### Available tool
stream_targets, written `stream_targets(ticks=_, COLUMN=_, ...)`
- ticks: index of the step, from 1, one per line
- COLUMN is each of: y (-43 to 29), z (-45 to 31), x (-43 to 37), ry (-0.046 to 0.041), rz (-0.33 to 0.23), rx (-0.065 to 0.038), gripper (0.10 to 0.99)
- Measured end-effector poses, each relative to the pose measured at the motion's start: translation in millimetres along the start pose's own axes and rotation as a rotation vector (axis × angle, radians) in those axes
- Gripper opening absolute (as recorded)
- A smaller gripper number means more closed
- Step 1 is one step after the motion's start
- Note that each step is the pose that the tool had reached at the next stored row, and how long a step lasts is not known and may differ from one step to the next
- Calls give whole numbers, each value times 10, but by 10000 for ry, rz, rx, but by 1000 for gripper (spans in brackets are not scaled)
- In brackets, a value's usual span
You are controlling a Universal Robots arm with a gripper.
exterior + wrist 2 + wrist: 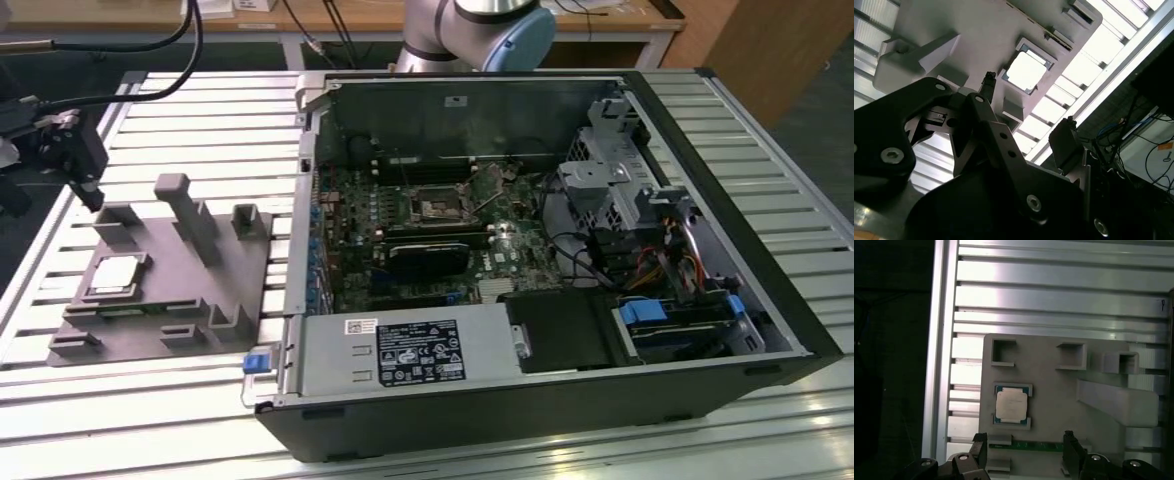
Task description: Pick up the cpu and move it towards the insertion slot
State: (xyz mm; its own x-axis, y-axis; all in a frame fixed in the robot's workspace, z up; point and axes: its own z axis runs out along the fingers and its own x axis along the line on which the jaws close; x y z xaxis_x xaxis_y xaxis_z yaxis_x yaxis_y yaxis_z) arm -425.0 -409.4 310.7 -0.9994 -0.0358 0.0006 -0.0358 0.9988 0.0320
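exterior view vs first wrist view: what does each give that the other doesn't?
Exterior view adds: the open computer case, the motherboard inside it with the insertion slot, and the arm behind the case.
First wrist view adds: a straight-down look between the fingers of the hand, which stand open with nothing between them.
Both share: the cpu lying in its recess in the grey fixture on the slatted table, with the hand clear of the cpu.

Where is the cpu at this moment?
The cpu sits in a recess of the grey fixture, at the exterior view's left, beside the open computer case.
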Motion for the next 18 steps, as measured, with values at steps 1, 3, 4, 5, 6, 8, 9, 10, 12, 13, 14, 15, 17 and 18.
stream_targets(ticks=1, y=0, z=8, x=1, ry=0, rz=-2, rx=0, gripper=706)
stream_targets(ticks=3, y=0, z=24, x=3, ry=0, rz=-6, rx=0, gripper=706)
stream_targets(ticks=4, y=-1, z=32, x=4, ry=0, rz=-9, rx=0, gripper=706)
stream_targets(ticks=5, y=-1, z=41, x=5, ry=0, rz=-12, rx=0, gripper=706)
stream_targets(ticks=6, y=-1, z=49, x=6, ry=1, rz=-14, rx=0, gripper=706)
stream_targets(ticks=8, y=-2, z=85, x=11, ry=1, rz=-23, rx=0, gripper=706)
stream_targets(ticks=9, y=-2, z=94, x=12, ry=1, rz=-25, rx=0, gripper=706)
stream_targets(ticks=10, y=-3, z=105, x=14, ry=1, rz=-27, rx=0, gripper=706)
stream_targets(ticks=12, y=-3, z=123, x=16, ry=1, rz=-31, rx=0, gripper=706)
stream_targets(ticks=13, y=-3, z=133, x=17, ry=1, rz=-33, rx=0, gripper=706)
stream_targets(ticks=14, y=-4, z=143, x=19, ry=1, rz=-36, rx=0, gripper=706)
stream_targets(ticks=15, y=-4, z=152, x=20, ry=1, rz=-37, rx=0, gripper=706)
stream_targets(ticks=17, y=-5, z=171, x=21, ry=1, rz=-42, rx=0, gripper=706)
stream_targets(ticks=18, y=-5, z=179, x=22, ry=1, rz=-43, rx=0, gripper=706)
